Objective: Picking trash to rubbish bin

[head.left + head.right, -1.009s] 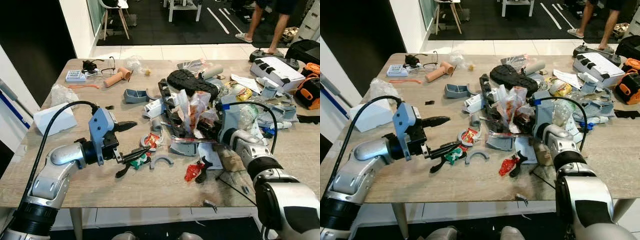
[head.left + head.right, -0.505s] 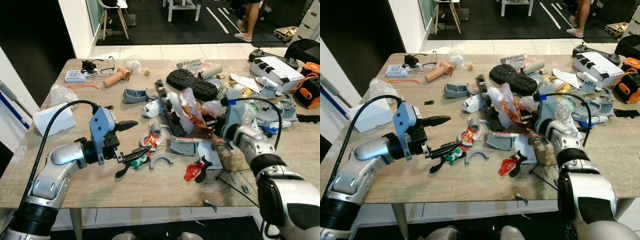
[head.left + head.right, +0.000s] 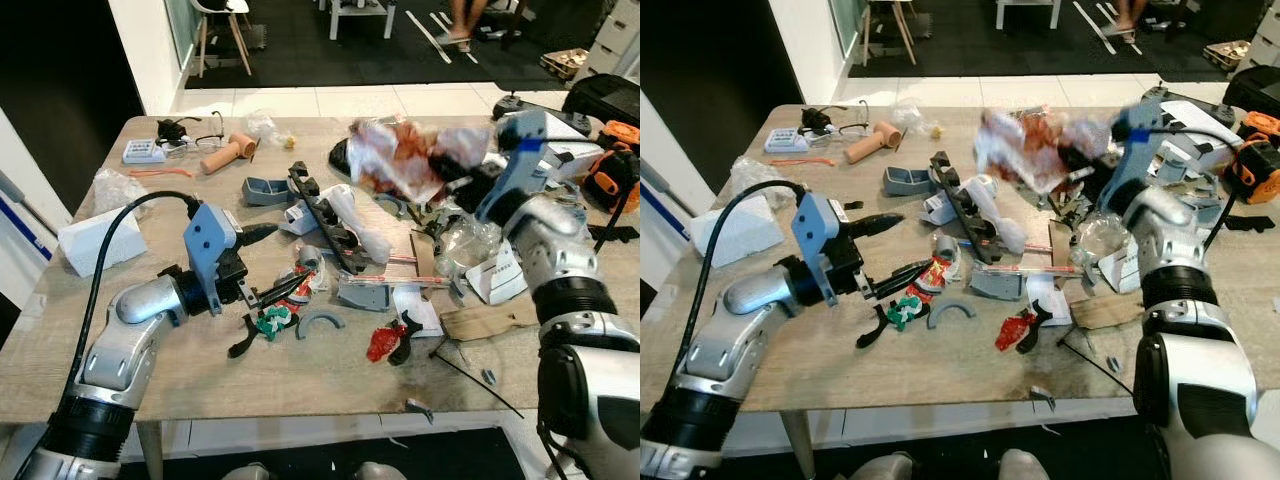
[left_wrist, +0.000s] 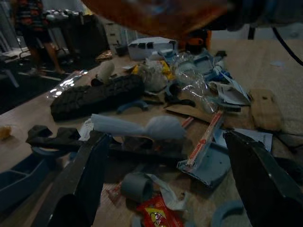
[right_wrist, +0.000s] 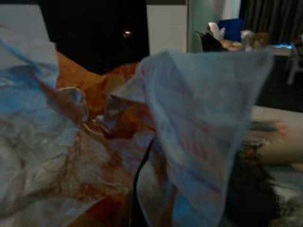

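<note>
The right gripper is clamped on a crumpled white-and-orange plastic bag, held raised above the cluttered table at about 1 o'clock. The left gripper hovers at 9 o'clock, fingers spread, over a red wrapper.

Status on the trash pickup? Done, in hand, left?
Done: nothing visibly binned. In hand: right claw holds a crumpled wrapper wad lifted above the table. Left claw is open, hovering by a red snack wrapper. Left: that wrapper and much other clutter.
</note>
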`<state>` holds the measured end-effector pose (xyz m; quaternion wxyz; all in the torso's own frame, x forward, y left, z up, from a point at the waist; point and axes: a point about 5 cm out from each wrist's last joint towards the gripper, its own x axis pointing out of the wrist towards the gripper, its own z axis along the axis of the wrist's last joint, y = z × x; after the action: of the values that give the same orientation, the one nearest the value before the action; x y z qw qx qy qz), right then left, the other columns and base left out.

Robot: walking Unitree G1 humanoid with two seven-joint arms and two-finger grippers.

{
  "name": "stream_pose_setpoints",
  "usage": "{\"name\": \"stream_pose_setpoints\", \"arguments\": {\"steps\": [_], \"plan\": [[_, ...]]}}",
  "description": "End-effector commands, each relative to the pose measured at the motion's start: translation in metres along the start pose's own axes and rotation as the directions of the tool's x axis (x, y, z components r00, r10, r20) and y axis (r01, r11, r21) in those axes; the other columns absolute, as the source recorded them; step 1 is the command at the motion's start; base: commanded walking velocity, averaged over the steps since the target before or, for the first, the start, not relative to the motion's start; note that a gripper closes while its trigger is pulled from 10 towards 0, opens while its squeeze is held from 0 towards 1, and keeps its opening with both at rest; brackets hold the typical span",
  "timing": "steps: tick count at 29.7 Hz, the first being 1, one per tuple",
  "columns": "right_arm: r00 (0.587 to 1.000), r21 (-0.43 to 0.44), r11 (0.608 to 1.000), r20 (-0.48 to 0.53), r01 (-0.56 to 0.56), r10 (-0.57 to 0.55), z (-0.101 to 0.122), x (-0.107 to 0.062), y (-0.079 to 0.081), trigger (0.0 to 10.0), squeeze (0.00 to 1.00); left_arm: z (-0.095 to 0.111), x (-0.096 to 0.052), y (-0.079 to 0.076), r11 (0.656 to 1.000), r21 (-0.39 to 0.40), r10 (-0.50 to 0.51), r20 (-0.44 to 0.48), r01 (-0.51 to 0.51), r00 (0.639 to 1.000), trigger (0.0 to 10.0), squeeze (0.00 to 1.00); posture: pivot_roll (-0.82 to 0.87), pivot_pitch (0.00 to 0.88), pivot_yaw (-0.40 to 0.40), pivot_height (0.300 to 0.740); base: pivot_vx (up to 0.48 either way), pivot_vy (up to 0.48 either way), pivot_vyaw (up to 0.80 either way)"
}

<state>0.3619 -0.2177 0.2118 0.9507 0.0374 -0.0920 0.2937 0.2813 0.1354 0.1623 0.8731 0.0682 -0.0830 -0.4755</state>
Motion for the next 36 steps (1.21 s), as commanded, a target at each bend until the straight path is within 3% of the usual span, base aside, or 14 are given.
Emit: {"name": "stream_pose_setpoints", "arguments": {"steps": [1,3,4,5,6,8,10,11,14,22,36], "plan": [[0.998,0.037,0.999,0.057,-0.026,0.024,0.006,-0.004,0.014,0.0,0.0,-0.001,0.001,0.001,0.999,-0.007,0.04,0.02,-0.04,0.999,10.0,0.0,-0.08,0.0,-0.027,0.74,0.0,0.0,0.0],[0.997,0.052,0.998,0.071,0.017,-0.021,-0.002,-0.01,0.03,0.0,0.0,0.002,0.003,0.005,0.992,-0.041,0.124,0.077,-0.121,0.989,10.0,0.0,-0.09,0.0,-0.032,0.74,0.0,0.0,0.0],[0.996,0.068,0.996,0.071,0.057,-0.061,-0.009,-0.014,0.036,3.3,0.0,0.003,0.004,0.007,0.984,-0.069,0.17,0.1,-0.163,0.98,10.0,0.0,-0.09,0.0,-0.035,0.74,0.0,0.0,0.0],[0.996,0.068,0.996,0.071,0.057,-0.061,-0.009,-0.014,0.036,3.3,0.0,0.003,0.004,0.007,0.984,-0.069,0.17,0.1,-0.163,0.98,10.0,0.0,-0.09,0.0,-0.035,0.74,0.0,0.0,0.0],[0.991,0.097,0.99,0.072,0.104,-0.112,-0.017,-0.015,0.039,10.0,0.0,0.003,0.006,0.007,0.973,-0.109,0.217,0.123,-0.204,0.969,10.0,0.0,-0.09,0.0,-0.039,0.74,0.0,0.0,0.0],[0.99,0.105,0.986,0.038,0.129,-0.134,-0.028,-0.014,0.041,10.0,0.0,-0.001,0.011,0.004,0.936,-0.203,0.317,0.138,-0.287,0.938,10.0,0.0,-0.08,0.0,-0.046,0.74,0.0,0.0,0.0],[0.99,0.106,0.985,0.03,0.133,-0.137,-0.027,-0.014,0.04,10.0,0.0,-0.002,0.012,0.003,0.929,-0.219,0.332,0.136,-0.298,0.934,10.0,0.0,-0.08,0.0,-0.046,0.74,0.0,0.0,0.0],[0.985,0.124,0.979,0.044,0.159,-0.166,-0.022,-0.009,0.037,10.0,0.0,-0.005,0.012,0.002,0.912,-0.27,0.353,0.125,-0.31,0.927,10.0,0.0,-0.07,0.0,-0.053,0.74,0.0,0.0,0.0],[0.984,0.15,0.975,0.052,0.162,-0.172,-0.021,-0.007,0.045,10.0,0.0,-0.007,0.014,-0.002,0.907,-0.303,0.341,0.122,-0.292,0.932,10.0,0.0,-0.08,0.0,-0.031,0.74,0.0,0.0,0.0],[0.985,0.165,0.973,0.024,0.162,-0.168,-0.03,-0.01,0.059,10.0,0.0,-0.009,0.016,-0.002,0.912,-0.281,0.338,0.098,-0.3,0.936,10.0,0.0,-0.08,0.0,-0.025,0.74,-0.036,0.0,0.0],[0.982,0.162,0.969,0.017,0.185,-0.19,-0.029,-0.009,0.057,10.0,0.0,-0.01,0.018,-0.002,0.913,-0.266,0.34,0.073,-0.31,0.938,10.0,0.0,-0.08,0.0,-0.018,0.74,-0.308,0.0,0.0]]}}
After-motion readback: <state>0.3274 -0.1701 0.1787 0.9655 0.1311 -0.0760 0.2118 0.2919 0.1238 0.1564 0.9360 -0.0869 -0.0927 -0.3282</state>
